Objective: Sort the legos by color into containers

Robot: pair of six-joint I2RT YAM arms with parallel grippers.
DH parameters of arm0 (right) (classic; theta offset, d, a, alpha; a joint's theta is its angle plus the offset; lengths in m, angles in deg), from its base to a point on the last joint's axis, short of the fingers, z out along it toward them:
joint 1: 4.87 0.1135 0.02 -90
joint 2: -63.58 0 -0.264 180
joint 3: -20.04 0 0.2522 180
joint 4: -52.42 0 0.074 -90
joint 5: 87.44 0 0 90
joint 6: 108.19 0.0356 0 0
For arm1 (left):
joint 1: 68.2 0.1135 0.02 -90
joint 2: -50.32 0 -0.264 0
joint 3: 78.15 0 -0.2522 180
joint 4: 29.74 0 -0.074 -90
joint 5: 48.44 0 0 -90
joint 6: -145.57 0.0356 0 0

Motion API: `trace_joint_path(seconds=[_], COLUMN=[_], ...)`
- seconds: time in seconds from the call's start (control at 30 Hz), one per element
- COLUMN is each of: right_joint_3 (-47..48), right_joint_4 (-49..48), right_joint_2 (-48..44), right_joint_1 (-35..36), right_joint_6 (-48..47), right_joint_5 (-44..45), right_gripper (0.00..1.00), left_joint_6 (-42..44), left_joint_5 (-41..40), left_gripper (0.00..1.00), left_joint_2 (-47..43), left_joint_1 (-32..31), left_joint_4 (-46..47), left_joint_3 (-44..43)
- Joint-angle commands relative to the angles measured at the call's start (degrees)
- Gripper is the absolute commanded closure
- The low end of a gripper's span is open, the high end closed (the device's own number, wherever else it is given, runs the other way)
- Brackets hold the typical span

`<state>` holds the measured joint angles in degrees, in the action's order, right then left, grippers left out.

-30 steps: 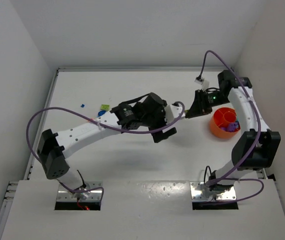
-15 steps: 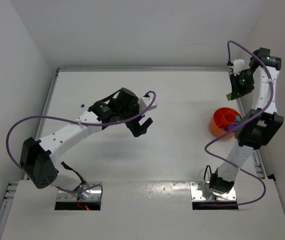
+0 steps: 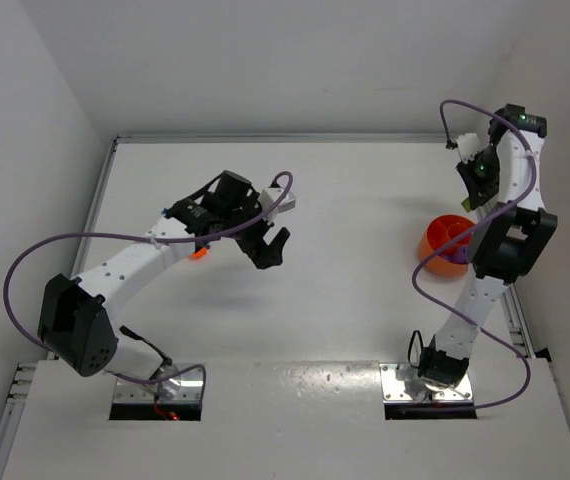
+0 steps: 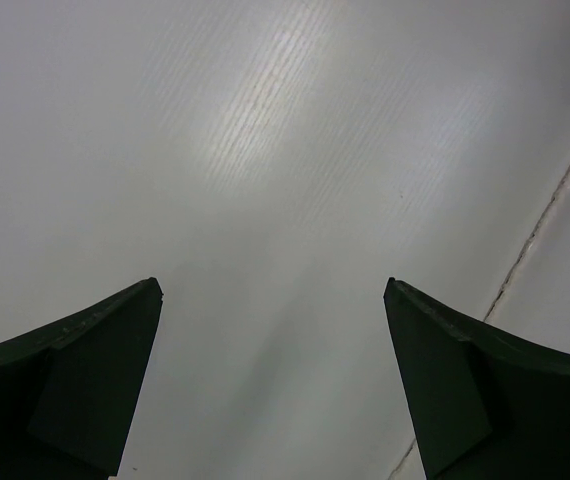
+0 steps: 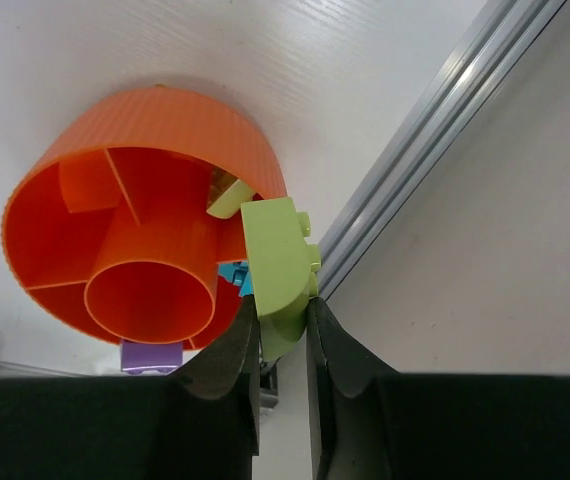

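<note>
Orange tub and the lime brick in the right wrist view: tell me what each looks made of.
Orange tub: seems to be moulded plastic with a semi-matte finish; it has fine vertical ribbing on the outer wall, thin uniform dividers and an even colour. Lime brick: seems to be hard plastic, smooth with a slight sheen; it has crisp edges and small moulded studs, and is pinched in the right gripper.

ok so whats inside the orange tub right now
The tub shows dividers, an empty centre cup, a lime piece and a teal brick. The held lime brick in the right jaws covers what lies behind it.
</note>
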<state>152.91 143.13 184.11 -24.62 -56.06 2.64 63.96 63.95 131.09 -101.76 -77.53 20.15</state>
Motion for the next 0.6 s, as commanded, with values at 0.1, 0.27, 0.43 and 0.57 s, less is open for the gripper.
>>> trace_joint_path(seconds=[0.1,0.27,0.43,0.57], right_joint_3=[-0.9,-3.8,-5.9,-7.3], right_joint_4=[3.5,3.5,3.5,3.5], right_joint_2=[0.6,0.1,0.1,-0.5], right_joint_1=[0.1,0.1,0.8,1.3], right_joint_6=[-5.3,-8.0,-8.5,-9.8], right_joint_5=[3.3,3.9,4.5,4.0], right_gripper=[0.97,0.96,0.92,0.9], left_joint_6=[0.6,0.6,0.6,0.6], left_joint_5=[4.6,6.4,7.5,7.5], left_gripper=[0.0,0.0,0.0,0.0], left_joint_2=[-1.2,-0.2,0.4,0.4], left_joint_1=[2.3,4.0,5.1,5.1], left_joint_4=[1.0,1.0,1.0,1.0], left_joint_3=[1.3,1.3,1.3,1.3])
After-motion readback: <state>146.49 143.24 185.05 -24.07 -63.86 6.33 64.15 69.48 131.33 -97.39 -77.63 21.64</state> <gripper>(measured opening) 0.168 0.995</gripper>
